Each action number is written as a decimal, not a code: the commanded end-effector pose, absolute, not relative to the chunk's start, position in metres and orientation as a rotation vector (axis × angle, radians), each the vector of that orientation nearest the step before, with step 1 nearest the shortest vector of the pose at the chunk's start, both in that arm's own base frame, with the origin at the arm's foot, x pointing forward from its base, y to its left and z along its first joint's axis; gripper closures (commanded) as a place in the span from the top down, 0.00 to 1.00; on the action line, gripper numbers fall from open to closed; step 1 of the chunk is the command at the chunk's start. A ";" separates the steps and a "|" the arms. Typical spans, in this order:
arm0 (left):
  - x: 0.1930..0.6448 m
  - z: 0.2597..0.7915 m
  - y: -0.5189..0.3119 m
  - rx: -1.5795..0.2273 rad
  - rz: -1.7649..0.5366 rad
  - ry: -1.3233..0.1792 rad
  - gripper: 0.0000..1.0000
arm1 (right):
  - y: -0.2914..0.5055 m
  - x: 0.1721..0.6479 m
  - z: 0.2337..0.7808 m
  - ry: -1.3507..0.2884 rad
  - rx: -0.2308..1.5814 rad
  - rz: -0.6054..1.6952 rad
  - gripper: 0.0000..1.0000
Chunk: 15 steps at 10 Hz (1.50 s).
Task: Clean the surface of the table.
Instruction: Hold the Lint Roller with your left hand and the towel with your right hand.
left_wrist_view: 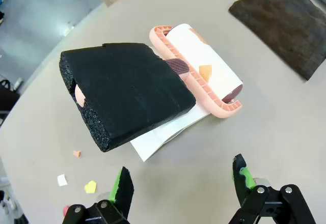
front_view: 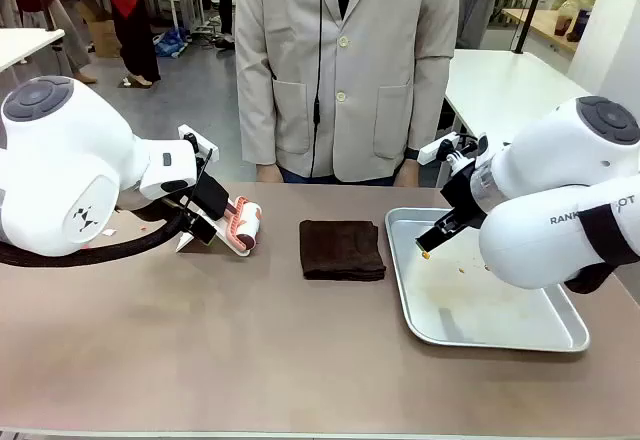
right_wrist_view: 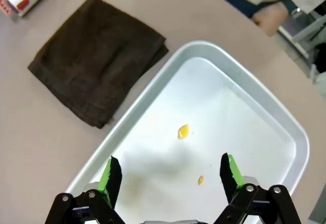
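Left gripper (left_wrist_view: 181, 170) wide near lint roller (left_wrist_view: 204, 71), handle mostly hidden inside black foam (left_wrist_view: 127, 89); right gripper (right_wrist_view: 169, 162) wide over tray (right_wrist_view: 244, 117).

A lint roller (left_wrist_view: 204, 74) with a salmon-pink frame lies on its side, orange bits stuck to its white roll. A black foam block (left_wrist_view: 127, 91) wraps its handle and a loose white paper (left_wrist_view: 163, 137) lies under it. Small scraps (left_wrist_view: 90, 186) in orange, white and yellow lie near. A folded dark brown cloth (front_view: 342, 250) lies between the roller and a shiny metal tray (front_view: 500, 310), which holds two yellow-orange crumbs (right_wrist_view: 183, 131). A person in a beige jacket (front_view: 345, 60) stands at the far side
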<state>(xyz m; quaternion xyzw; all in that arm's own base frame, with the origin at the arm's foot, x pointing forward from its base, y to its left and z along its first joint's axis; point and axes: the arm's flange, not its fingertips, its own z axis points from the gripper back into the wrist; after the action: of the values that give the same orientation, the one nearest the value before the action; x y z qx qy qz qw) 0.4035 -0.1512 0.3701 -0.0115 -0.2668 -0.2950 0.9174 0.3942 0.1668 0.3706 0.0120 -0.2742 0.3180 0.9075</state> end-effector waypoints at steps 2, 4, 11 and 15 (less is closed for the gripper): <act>0.403 0.370 -0.151 -0.024 -0.607 -0.549 1.00 | 0.167 0.394 0.371 -0.566 0.025 0.656 1.00; 0.403 0.370 -0.151 -0.024 -0.607 -0.549 1.00 | 0.167 0.394 0.371 -0.566 0.025 0.656 1.00; 0.403 0.370 -0.151 -0.024 -0.607 -0.549 1.00 | 0.167 0.394 0.371 -0.566 0.025 0.656 1.00; 0.403 0.370 -0.151 -0.024 -0.607 -0.549 1.00 | 0.167 0.394 0.371 -0.566 0.024 0.657 1.00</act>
<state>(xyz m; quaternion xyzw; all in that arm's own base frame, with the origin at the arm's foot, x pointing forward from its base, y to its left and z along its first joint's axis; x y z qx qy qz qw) 0.4035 -0.1511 0.3701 -0.0116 -0.2668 -0.2947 0.9175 0.3942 0.1668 0.3706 0.0118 -0.2742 0.3182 0.9074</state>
